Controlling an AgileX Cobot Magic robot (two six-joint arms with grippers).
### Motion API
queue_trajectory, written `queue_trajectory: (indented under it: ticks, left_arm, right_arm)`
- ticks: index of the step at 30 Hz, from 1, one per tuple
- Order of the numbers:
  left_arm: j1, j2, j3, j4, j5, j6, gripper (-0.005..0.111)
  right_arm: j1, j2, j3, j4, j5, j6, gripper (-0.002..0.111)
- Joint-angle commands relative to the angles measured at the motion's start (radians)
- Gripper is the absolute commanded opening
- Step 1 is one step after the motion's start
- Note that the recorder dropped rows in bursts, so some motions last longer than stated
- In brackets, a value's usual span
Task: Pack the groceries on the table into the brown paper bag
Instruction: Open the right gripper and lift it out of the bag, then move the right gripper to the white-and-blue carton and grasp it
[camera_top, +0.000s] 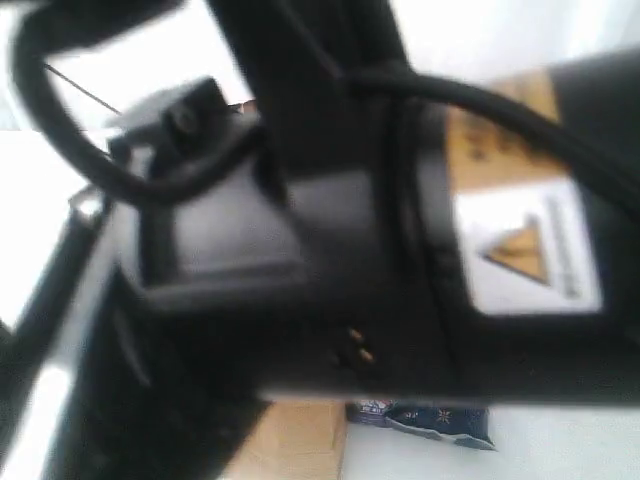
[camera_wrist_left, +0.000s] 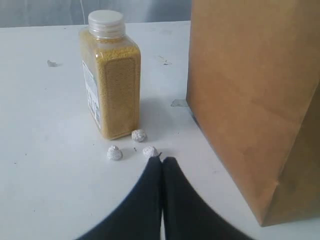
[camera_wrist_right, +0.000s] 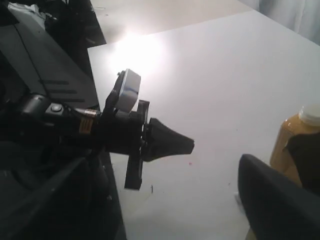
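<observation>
The left claw (camera_wrist_left: 161, 159) is clenched on nothing, its two black fingers pressed flat together and its tips low over the large white tabletop (camera_wrist_left: 45, 190). My guess is that it is parked there to leave the other arm room. Just ahead of those tips lie three small crumpled whitish pellets (camera_wrist_left: 114, 153). Beyond them, off to one side, stands a tall clear bottle of yellow grain with a white screw cap (camera_wrist_left: 111, 80), upright on its base and apart from everything else, so a grip round its body looks easy. On the other side of the clenched tips, near them, rises the tall brown kraft paper bag (camera_wrist_left: 255, 100). It is upright, presumably so that things can be lowered in from above, though its rim is out of sight. The right claw (camera_wrist_right: 265, 157) looks released: its dark fingers stand apart and hold nothing, and the bottle (camera_wrist_right: 281, 145) shows beyond them, not yet touched. That spread probably suits the bottle's broad body, which I take to be the next thing to pack. A black arm (camera_top: 350, 250) blocks most of the exterior view. Below it a dark-blue packet (camera_top: 440, 420) lies on the table, and I cannot place it relative to either claw.
</observation>
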Motion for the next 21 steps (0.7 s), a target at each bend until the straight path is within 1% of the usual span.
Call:
queue_trajectory:
  ticks: [1,7,10,13,16,17,21]
  left_arm:
    - [0.001,-0.004,0.005,-0.008,0.004,0.0,0.0]
    - [0.001,-0.004,0.005,-0.008,0.004,0.0,0.0]
    - [0.001,-0.004,0.005,-0.008,0.004,0.0,0.0]
    - [0.001,-0.004,0.005,-0.008,0.004,0.0,0.0]
    - [0.001,-0.004,0.005,-0.008,0.004,0.0,0.0]
    - [0.001,-0.004,0.005,-0.008,0.004,0.0,0.0]
    - [0.001,-0.004,0.005,-0.008,0.004,0.0,0.0]
  right_arm:
    - [0.01,-0.109,0.095,-0.015,0.065,-0.011,0.074]
    - [0.01,-0.255,0.186,-0.112,0.304,0.005,0.074]
    - [0.01,-0.315,0.225,-0.213,0.41,0.087,0.074]
    - [0.006,-0.364,0.257,-0.358,0.506,0.179,0.074]
    - [0.006,-0.382,0.279,-0.471,0.548,0.267,0.074]
    - [0.006,-0.382,0.284,-0.489,0.553,0.261,0.074]
    - [-0.008,-0.382,0.286,-0.493,0.558,0.257,0.074]
